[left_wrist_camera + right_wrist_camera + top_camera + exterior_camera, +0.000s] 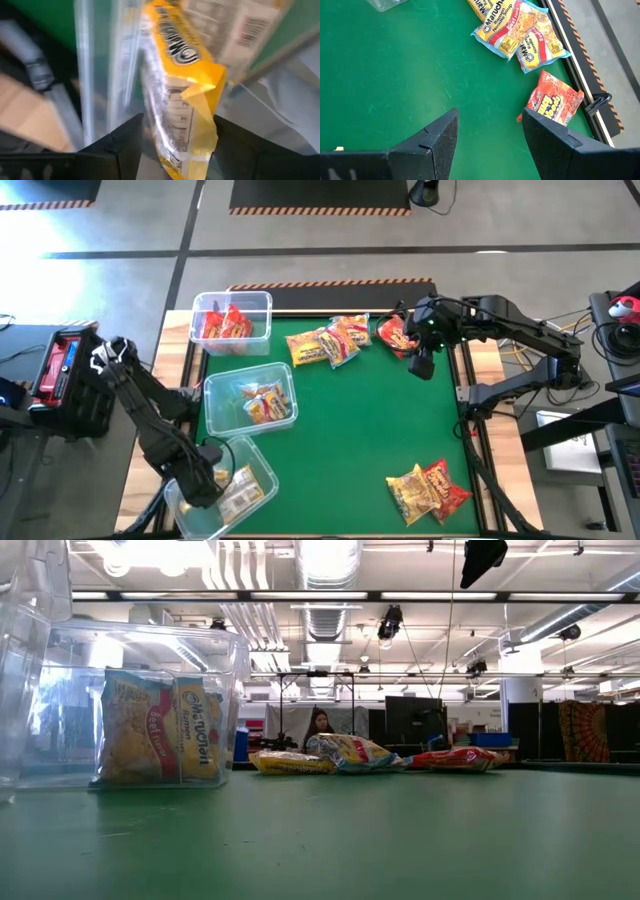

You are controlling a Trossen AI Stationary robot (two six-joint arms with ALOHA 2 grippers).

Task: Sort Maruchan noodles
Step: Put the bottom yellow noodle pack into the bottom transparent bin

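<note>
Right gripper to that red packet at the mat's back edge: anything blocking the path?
Nothing visible. The right gripper hangs open above bare green mat, and the red packet lies flat just ahead of it, clear of the orange-and-blue packets beyond.

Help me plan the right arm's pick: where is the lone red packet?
High view: the red packet lies at the mat's back edge, right of centre, just under the right gripper, beside the yellow packets.

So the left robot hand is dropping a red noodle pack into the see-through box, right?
Almost. The packet between the left gripper's fingers is yellow, not red, as the left wrist view shows. It is over the clear bin at the table's near left corner.
</note>
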